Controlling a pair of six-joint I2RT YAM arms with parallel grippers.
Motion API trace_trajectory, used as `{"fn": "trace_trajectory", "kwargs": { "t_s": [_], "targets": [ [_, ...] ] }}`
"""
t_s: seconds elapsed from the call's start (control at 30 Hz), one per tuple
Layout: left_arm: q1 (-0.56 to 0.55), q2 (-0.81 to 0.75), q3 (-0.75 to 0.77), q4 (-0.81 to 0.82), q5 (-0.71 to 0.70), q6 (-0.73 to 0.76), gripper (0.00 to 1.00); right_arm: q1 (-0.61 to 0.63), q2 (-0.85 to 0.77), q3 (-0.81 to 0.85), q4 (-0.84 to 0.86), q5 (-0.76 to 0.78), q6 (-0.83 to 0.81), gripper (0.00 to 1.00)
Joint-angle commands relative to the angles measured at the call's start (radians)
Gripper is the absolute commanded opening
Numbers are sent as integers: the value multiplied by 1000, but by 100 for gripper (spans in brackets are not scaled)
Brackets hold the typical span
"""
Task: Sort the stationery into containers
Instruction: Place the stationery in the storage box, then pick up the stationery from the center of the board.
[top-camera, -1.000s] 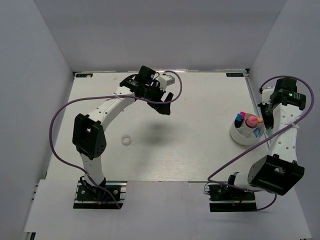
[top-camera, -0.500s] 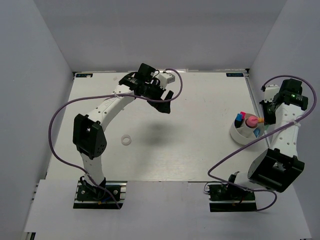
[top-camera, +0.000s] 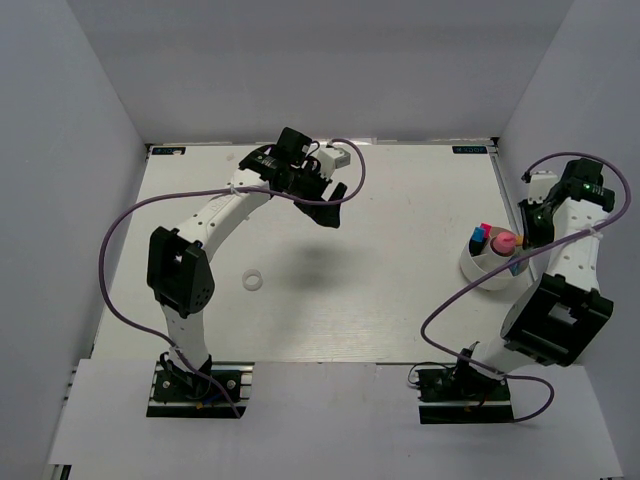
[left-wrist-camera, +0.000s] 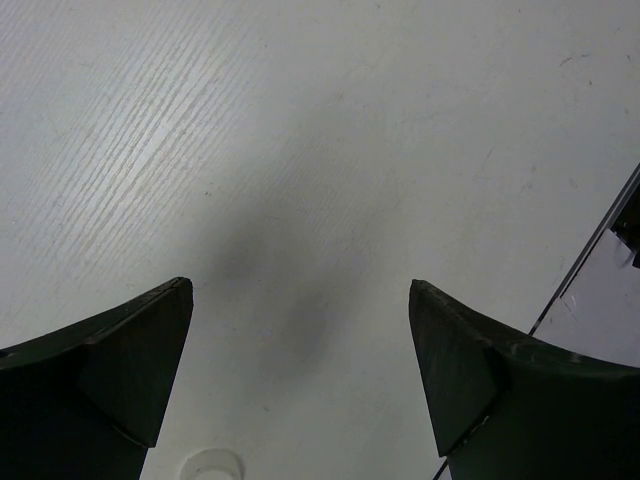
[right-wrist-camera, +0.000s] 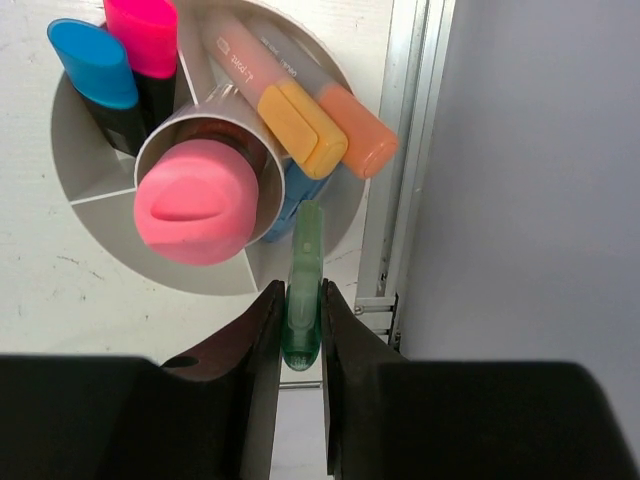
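The white round cup (top-camera: 478, 268) stands at the table's right edge, its divided wall clear in the right wrist view (right-wrist-camera: 90, 170). It holds blue (right-wrist-camera: 95, 65), pink (right-wrist-camera: 145, 25) and two orange (right-wrist-camera: 300, 125) markers, with a large pink cap (right-wrist-camera: 192, 202) in the middle tube. My right gripper (right-wrist-camera: 300, 320) is shut on a green marker (right-wrist-camera: 303, 285), its tip over the cup's near rim. A small white ring (top-camera: 253, 281) lies on the table's left half and shows in the left wrist view (left-wrist-camera: 210, 466). My left gripper (top-camera: 332, 212) hangs open and empty above the far middle.
The table's right metal rail (right-wrist-camera: 395, 220) and the grey side wall (right-wrist-camera: 540, 170) lie just beside the cup. The left arm's purple cable (top-camera: 120, 230) loops out to the left. Grey walls close in the table on three sides.
My right arm has swung slightly toward the right wall, wrist to the right of the cup. My left gripper has shifted very little. The ring has not moved.
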Motion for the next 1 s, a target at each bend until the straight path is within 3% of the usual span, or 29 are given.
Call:
{"fn": "trace_trajectory", "kwargs": {
  "t_s": [0.0,0.1,0.2,0.23,0.3,0.43,0.67,0.8,0.83,0.97],
  "targets": [
    [0,-28,24,7,-11,10,98,-5,21,12,40,-22,1,0],
    [10,-29,28,5,15,-19,98,-5,64,20,27,0,1,0],
    [20,-43,10,30,43,-54,98,-6,69,32,17,-8,1,19],
    [29,-49,2,31,43,-67,98,-5,69,41,17,-11,3,29],
    [29,-55,-16,40,55,-77,98,-5,74,61,-2,-39,3,37],
    [57,-86,-65,62,28,-114,98,0,104,161,-107,-83,1,43],
    [132,-206,-194,74,-95,-130,98,12,118,382,-285,-189,-20,41],
    [239,-184,-197,-8,-164,-75,82,49,78,417,-300,-220,-17,39],
    [255,-180,-194,-22,-188,-47,72,62,69,405,-302,-227,-20,39],
    [345,-189,-260,-61,-201,24,54,101,52,345,-300,-298,-20,36]
  ]
}}
